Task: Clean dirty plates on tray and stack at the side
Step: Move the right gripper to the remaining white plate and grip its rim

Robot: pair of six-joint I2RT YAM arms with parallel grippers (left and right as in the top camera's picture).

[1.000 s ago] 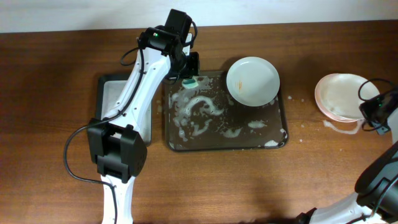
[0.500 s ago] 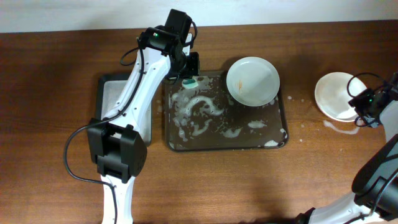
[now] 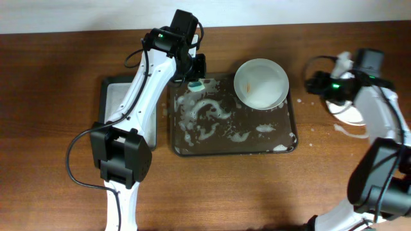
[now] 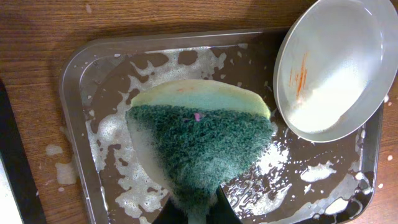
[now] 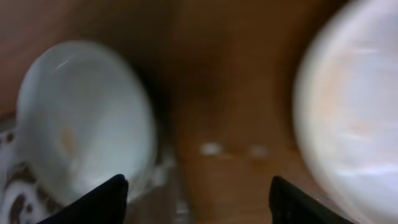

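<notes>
A white dirty plate (image 3: 261,84) with an orange smear lies in the far right corner of the foamy brown tray (image 3: 231,149). In the left wrist view the plate (image 4: 336,68) is at the upper right. My left gripper (image 3: 196,69) is shut on a green and yellow sponge (image 3: 196,83) (image 4: 199,143) over the tray's far left corner (image 4: 74,68). My right gripper (image 3: 314,82) hangs open and holds nothing, above bare wood between the tray and the side plate (image 3: 347,114). The blurred right wrist view has the tray plate (image 5: 81,118) on the left and the side plate (image 5: 354,112) on the right.
A narrower black-rimmed tray (image 3: 112,102) with a white inside lies left of the brown one, partly under my left arm. Foam drips and a wet patch (image 3: 350,132) mark the wood near the side plate. The table's far edge runs just behind the trays.
My right gripper opened, left the side plate and swung left toward the tray. The left arm and the sponge have not moved.
</notes>
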